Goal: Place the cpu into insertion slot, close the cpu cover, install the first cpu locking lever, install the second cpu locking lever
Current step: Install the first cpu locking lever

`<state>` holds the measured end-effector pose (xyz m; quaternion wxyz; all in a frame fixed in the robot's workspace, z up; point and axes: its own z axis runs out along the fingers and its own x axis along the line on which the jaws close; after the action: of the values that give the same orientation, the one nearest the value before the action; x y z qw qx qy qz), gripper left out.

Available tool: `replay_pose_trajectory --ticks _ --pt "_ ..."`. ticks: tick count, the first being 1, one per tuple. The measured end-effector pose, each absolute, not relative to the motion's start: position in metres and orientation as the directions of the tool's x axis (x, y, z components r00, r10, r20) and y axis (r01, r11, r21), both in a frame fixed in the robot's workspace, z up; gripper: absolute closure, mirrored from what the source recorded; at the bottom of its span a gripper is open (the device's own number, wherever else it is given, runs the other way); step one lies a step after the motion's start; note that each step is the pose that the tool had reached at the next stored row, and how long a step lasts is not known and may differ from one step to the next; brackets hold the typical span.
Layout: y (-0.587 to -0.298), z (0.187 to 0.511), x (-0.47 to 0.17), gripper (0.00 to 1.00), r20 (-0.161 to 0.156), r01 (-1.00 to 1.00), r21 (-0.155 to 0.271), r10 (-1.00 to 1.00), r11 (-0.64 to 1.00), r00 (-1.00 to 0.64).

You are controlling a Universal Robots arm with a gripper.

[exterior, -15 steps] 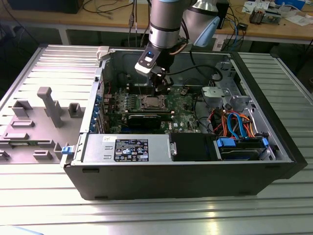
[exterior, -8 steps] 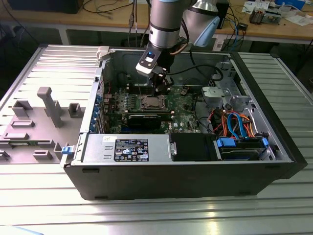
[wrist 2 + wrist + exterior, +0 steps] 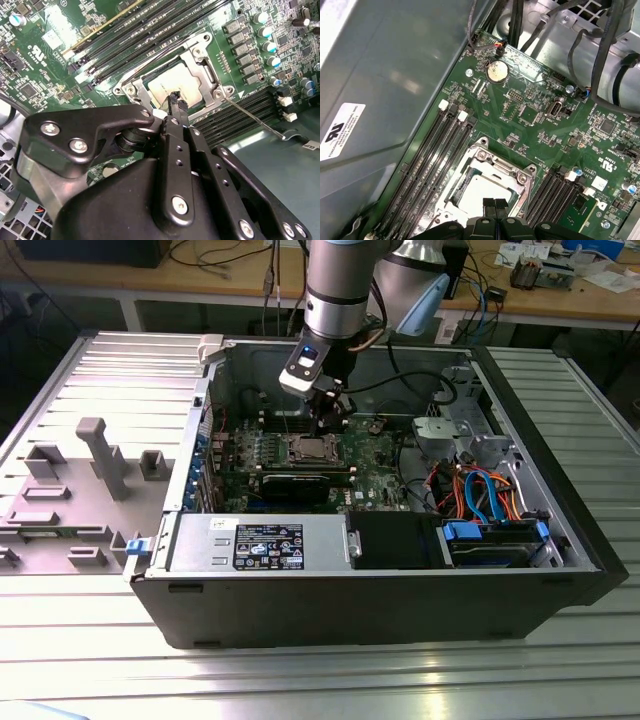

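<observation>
- While the arm hangs into the open computer case [image 3: 400,605], the gripper [image 3: 327,418] sits low over the motherboard, just above the insertion slot [image 3: 311,449].
- Well apart from the gripper, on the exterior view's left: grey fixture plate [image 3: 75,495] with moulded blocks, outside the case.
- Power supply box [image 3: 260,540]: along the case wall, apart from the gripper.
- Gripper in both wrist views [image 3: 176,101] [image 3: 495,204]: fingers clenched tip to tip, nothing between them.
- cpu [image 3: 167,85] [image 3: 480,192]: right under the fingertips, seated in the slot, silver top showing. Can't tell if the tips touch it.
- cpu cover [image 3: 200,62] [image 3: 492,162]: down flat around the cpu, which shows through the cover's window.
- Thin wire lever [image 3: 252,114]: runs from the socket corner beside the fingertips out across the black memory slots [image 3: 260,100], hooked end away from the gripper. Can't tell if it's latched.
- Orange and blue cables [image 3: 480,490]: well apart from the gripper, on the exterior view's right.
</observation>
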<state>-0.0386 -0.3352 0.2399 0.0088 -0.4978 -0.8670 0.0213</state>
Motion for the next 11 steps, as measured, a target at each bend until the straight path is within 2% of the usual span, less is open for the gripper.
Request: replay_pose_trajectory --ticks 11 --pt "-0.3353 0.24 -0.0387 0.89 -0.006 0.844 -0.046 0.845 0.535 -0.535"
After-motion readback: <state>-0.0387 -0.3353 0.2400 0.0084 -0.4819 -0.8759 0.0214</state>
